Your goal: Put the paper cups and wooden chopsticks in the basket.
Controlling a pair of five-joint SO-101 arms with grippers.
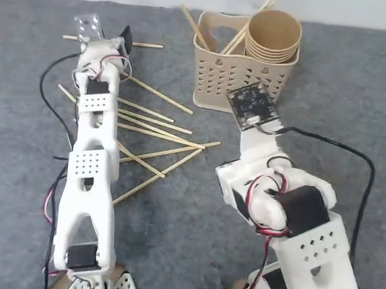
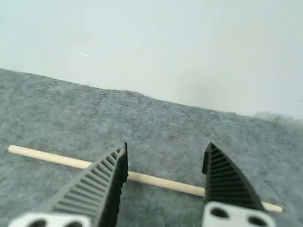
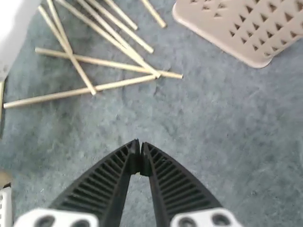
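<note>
My left tool [image 2: 168,149] is spread apart above a single chopstick [image 2: 158,180], which lies across the gap at the far left of the counter [image 1: 359,98]. My right tool [image 3: 140,146] is pressed together on nothing, on the near side of the basket [image 1: 219,79]. The paper cups [image 1: 274,33] sit stacked in the basket. More loose chopsticks [image 1: 154,124] lie scattered left of it.

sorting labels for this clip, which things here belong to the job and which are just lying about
Job: basket; paper cups, stacked in it; wooden chopsticks loose beside it; one chopstick by the open left gripper.
Lying about: grey carpet; black cable.
</note>
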